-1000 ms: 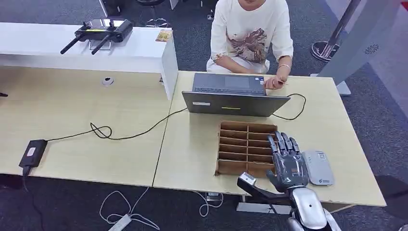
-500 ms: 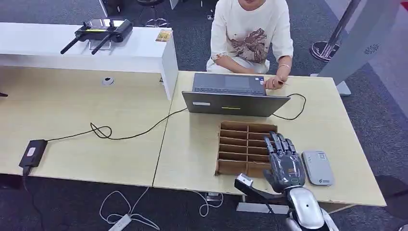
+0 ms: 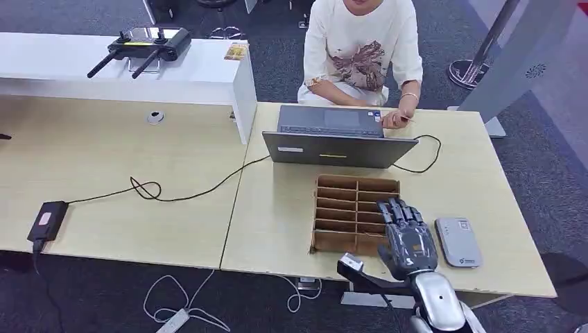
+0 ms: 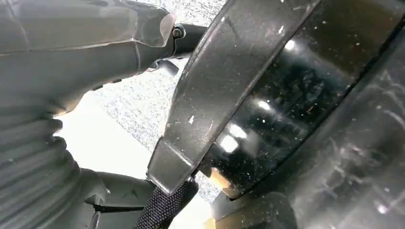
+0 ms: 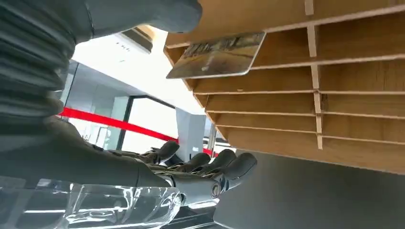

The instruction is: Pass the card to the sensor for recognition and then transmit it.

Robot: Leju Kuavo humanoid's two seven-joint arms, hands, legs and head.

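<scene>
Right hand: the right hand [image 3: 408, 239] hovers over the near right corner of the wooden divider box [image 3: 353, 214], fingers [image 3: 396, 210] spread and pointing away from the robot, nothing in them.
Card: in the right wrist view a card [image 5: 217, 55] stands on edge in one slot of the divider box [image 5: 305, 90], tilted, its corner poking out past the partition; thumb and fingers [image 5: 200, 164] sit on either side of it, not touching.
Sensor: the grey sensor [image 3: 458, 241] lies flat just to the right of the box, a bare strip of worktop between it and the hand.
Left hand: the left hand [image 4: 71, 62] shows close up, though whether its fingers are apart or curled I cannot tell.
Open room: bare worktop [image 3: 277, 215] left of the box, and a narrow margin from the box to the near edge.
Far side: a laptop [image 3: 333, 135] stands behind the box, with a person [image 3: 360, 52] seated behind it.
</scene>
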